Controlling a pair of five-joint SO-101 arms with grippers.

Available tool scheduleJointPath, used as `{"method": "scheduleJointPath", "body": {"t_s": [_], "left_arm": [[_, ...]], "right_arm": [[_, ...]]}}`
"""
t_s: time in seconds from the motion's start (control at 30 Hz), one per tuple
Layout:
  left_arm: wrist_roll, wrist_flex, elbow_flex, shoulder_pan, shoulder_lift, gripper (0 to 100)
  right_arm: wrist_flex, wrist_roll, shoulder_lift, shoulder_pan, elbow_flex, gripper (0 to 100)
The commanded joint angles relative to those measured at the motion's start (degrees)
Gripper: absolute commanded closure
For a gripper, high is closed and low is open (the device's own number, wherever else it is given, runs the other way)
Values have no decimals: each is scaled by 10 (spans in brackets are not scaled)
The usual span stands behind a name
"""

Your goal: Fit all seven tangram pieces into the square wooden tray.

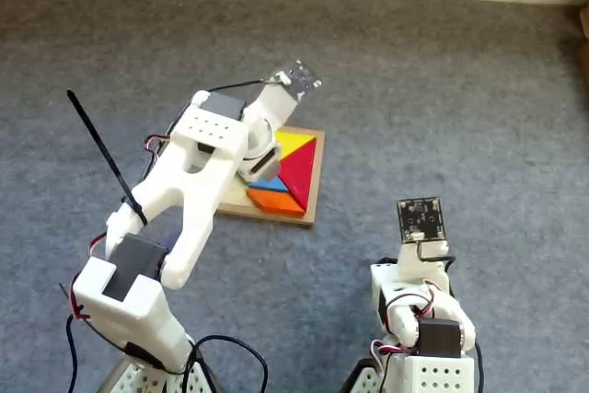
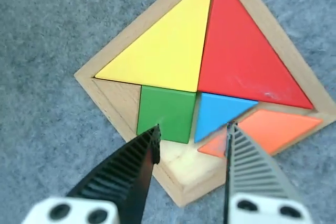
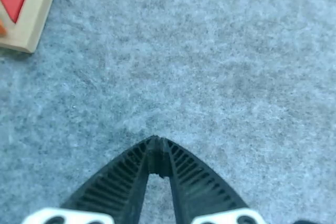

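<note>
My left jaws hang spread over the tray (image 2: 116, 97), beside the green square (image 2: 165, 114); my right jaws are pressed together, well off it.

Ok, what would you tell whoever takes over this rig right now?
Left tool: open, empty, above the tray, over the green square and blue triangle.
Right tool: shut, empty, over the carpet near a tray corner.
Done: five pieces lie in the tray, those two plus the yellow triangle, red triangle and orange piece.
Left: two more pieces, for the bare wood beside the green square.
</note>
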Motion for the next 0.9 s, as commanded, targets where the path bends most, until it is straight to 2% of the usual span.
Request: {"method": "scheduleJointPath", "body": {"t_s": [0.0,0.23,0.33,0.57,0.87], "left_arm": [[4,25,-20,26,-3,797],[4,34,58,80,-71,797],[5,10,111,95,-111,797],[5,-112,196,63,-118,793],[5,-142,160,38,-46,796]], "right_arm": [[5,0,7,7,82,982],[5,0,7,7,82,982],[5,0,7,7,82,982],[5,0,7,7,82,982],[5,0,7,7,82,982]]}}
